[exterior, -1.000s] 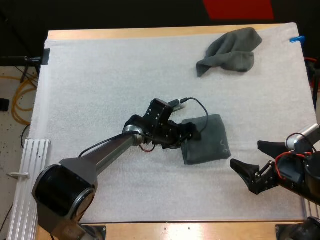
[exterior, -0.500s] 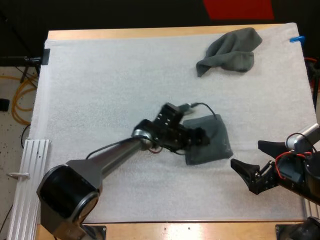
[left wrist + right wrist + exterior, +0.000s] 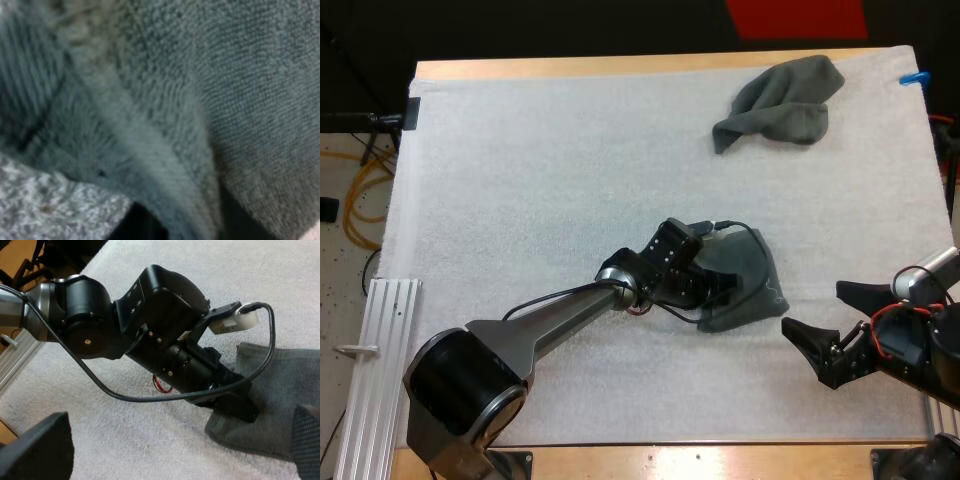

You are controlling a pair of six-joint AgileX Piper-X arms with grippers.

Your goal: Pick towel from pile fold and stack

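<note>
A folded dark grey-green towel (image 3: 750,285) lies on the white mat (image 3: 520,200) right of centre. My left gripper (image 3: 722,285) is at its left edge, shut on the cloth, and the edge is bunched up around the fingers. Up close, the towel's fold (image 3: 200,100) presses between them. The right wrist view shows the left gripper (image 3: 239,401) biting the towel's (image 3: 272,385) near edge. My right gripper (image 3: 812,307) hangs open near the mat's front right, apart from the towel, its fingers (image 3: 35,450) spread wide. A crumpled towel (image 3: 783,100) lies at the far right.
The left arm (image 3: 550,320) stretches diagonally from the front left corner across the mat. A metal rail (image 3: 370,340) runs along the table's left side. The mat's left half and middle far part are bare.
My left arm slid right into the folded towel's edge, its gripper closed on the cloth, and that edge bunched up. The right arm has stayed still.
</note>
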